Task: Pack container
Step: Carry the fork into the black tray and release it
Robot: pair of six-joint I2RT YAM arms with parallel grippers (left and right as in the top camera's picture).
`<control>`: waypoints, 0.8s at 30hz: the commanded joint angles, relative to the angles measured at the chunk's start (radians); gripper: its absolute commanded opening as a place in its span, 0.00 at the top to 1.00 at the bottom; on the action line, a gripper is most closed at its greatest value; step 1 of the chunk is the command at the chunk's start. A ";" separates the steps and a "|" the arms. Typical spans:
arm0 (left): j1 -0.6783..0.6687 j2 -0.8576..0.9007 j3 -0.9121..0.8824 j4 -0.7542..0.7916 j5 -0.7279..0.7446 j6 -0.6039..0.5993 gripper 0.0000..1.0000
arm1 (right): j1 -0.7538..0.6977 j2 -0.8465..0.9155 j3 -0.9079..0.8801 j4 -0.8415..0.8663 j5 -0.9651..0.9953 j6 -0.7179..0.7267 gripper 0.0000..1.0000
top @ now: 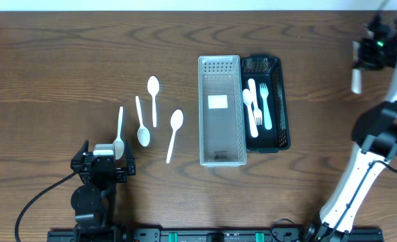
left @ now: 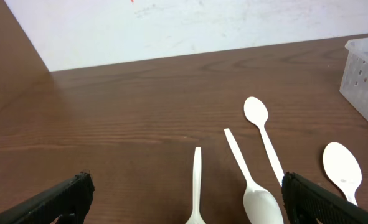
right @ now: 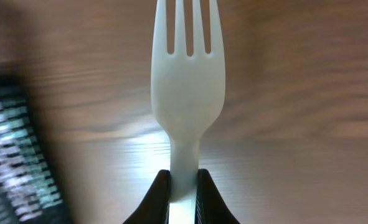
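Four white plastic spoons lie on the table left of the baskets: one (top: 153,93), a second (top: 142,124), a third (top: 174,133), and a fourth (top: 119,131) whose bowl lies below my left fingers. My left gripper (top: 108,158) stands wide open well above the table; in its wrist view (left: 190,205) that spoon's handle (left: 197,180) runs up the middle. At the far right, above the table, my right gripper (top: 358,66) is shut on the handle of a white fork (top: 355,81). The right wrist view shows the fork (right: 188,81), tines up, in the gripper (right: 184,186).
A clear perforated basket (top: 205,111), holding only a white label, stands at the centre. A black basket (top: 283,101) with several white forks touches its right side. In the left wrist view the clear basket's corner (left: 365,68) shows at right, and three more spoons lie ahead.
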 commanded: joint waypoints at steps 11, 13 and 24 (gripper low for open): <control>0.004 0.002 -0.026 -0.006 0.003 -0.005 0.02 | 0.349 -0.031 0.074 -0.059 -0.191 0.134 0.99; 0.004 0.002 -0.026 -0.006 0.003 -0.005 0.02 | 0.385 -0.031 0.074 -0.059 -0.190 0.135 0.98; 0.004 0.002 -0.026 -0.006 0.003 -0.005 0.02 | 0.456 -0.031 0.073 -0.060 -0.160 0.164 0.85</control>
